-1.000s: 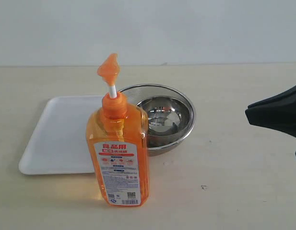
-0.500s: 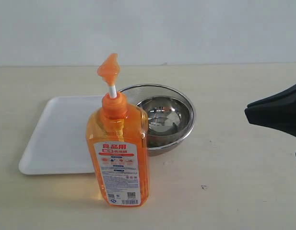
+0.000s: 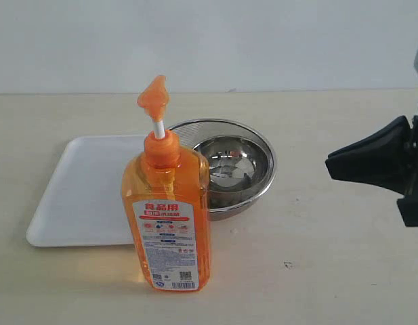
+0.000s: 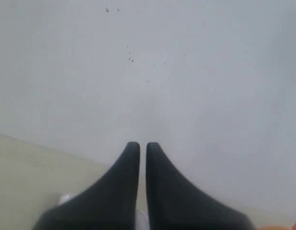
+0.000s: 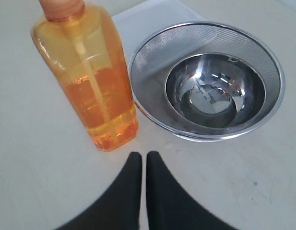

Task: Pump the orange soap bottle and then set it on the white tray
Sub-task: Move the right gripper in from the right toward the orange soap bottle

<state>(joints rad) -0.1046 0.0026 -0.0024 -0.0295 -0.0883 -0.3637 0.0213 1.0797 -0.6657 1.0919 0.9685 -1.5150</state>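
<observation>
Beige tabletop (image 3: 330,271) carries the bottle (image 3: 169,223) upright near the tray (image 3: 80,196), pump (image 3: 154,98) raised; right gripper (image 3: 328,164), jaws together, empty, suits pressing.

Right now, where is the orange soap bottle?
In the exterior view the orange soap bottle stands upright on the table, left of centre, in front of the white tray, with the steel mesh bowl behind it to the right.
</observation>
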